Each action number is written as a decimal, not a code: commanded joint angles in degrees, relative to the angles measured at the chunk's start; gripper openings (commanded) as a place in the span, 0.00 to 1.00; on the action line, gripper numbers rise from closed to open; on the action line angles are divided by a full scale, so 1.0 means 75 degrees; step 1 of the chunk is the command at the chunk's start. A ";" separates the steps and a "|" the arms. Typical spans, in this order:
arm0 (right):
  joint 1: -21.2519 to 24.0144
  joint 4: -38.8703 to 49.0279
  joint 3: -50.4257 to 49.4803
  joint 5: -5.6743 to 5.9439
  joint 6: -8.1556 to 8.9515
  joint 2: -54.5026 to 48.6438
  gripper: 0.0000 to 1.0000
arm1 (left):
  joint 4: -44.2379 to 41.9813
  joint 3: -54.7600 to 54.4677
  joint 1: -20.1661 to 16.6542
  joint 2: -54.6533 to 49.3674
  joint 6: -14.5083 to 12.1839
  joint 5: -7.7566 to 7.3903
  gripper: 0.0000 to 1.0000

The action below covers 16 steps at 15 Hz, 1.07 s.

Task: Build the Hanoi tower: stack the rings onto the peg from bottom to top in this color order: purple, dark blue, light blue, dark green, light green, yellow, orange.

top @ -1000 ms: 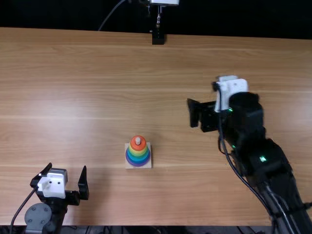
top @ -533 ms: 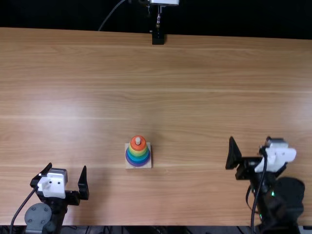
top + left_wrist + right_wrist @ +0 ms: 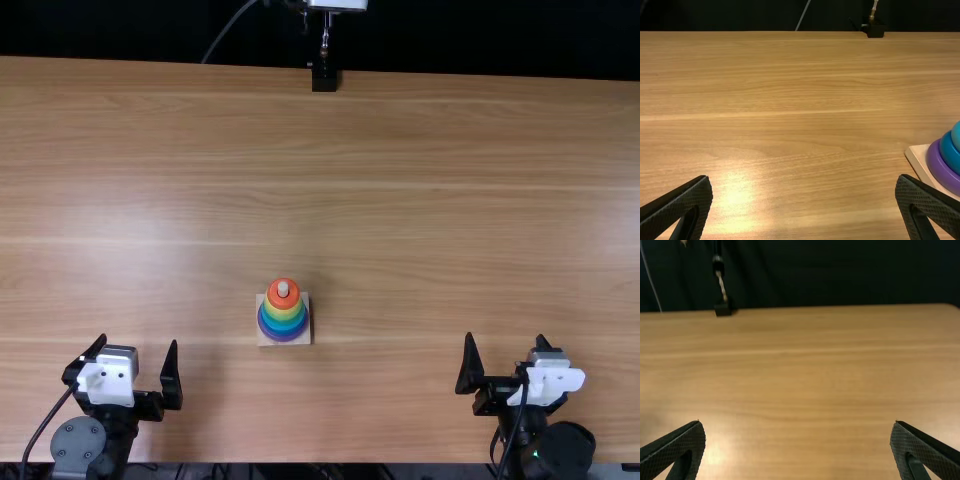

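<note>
Top view, lower left of the frame: the left pincer [image 3: 138,341] is gaping wide, holding nothing and touching nothing; at the lower right of the frame the right pincer [image 3: 506,337] is gaping wide too, likewise gripping nothing; both are keeping well apart from the stack, and the two wrist views are showing the same broad opening on each.

Outward from them, just below and left of the frame's centre, the wooden base [image 3: 262,341] is lying flat on the bench [image 3: 400,200] and carrying the ring tower; the tip of the peg [image 3: 283,288] is poking up through the orange ring [image 3: 283,302], which is sitting topmost; the yellow ring [image 3: 283,312] is showing just under it; below that the greens [image 3: 283,317] are blending too closely for me to tell one from the other; in the left wrist view the light blue ring [image 3: 956,136] is resting above the dark blue ring [image 3: 950,155], and that one is resting on the purple ring [image 3: 941,167] at the bottom.

So the task is looking finished, in my judgement; every colour I can make out is following the asked order, with only the separate greens going unconfirmed; nothing is seeming left to place, and the next move is probably calling for no more than leaving the tower alone; a careless sweep would be the main thing risking it.

Farther out, at the top edge of the frame, a black mount [image 3: 325,78] is standing at the bench's far side.
</note>
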<state>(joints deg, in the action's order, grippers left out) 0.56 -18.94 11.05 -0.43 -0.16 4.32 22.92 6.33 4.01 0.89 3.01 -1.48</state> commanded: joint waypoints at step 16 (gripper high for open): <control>0.0336 0.0014 -0.1356 0.0001 -0.0147 -0.0576 1.00 | 0.0558 -0.0844 -0.0089 -0.0118 -0.0091 0.0028 1.00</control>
<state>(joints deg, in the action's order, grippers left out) 2.20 -16.75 5.34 -0.45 -1.21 0.73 23.00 6.35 4.01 0.73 3.01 -1.45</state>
